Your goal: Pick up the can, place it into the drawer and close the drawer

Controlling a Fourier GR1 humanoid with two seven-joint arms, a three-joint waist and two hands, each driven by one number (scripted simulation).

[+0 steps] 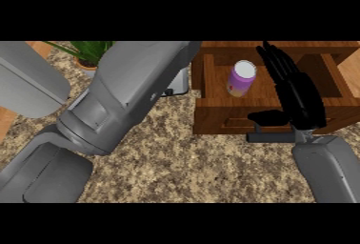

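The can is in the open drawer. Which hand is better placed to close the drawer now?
Likely right. The right hand hangs open over the drawer, thumb near its front handle. The left forearm lies away to the side; its hand does not show.

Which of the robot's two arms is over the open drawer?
The right one: its open black hand lies over the wooden drawer, just right of the purple can. The left forearm crosses the counter farther left, near the plant.

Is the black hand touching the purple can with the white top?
Apart. Head view: the wooden drawer floor shows between the right hand and the purple can.
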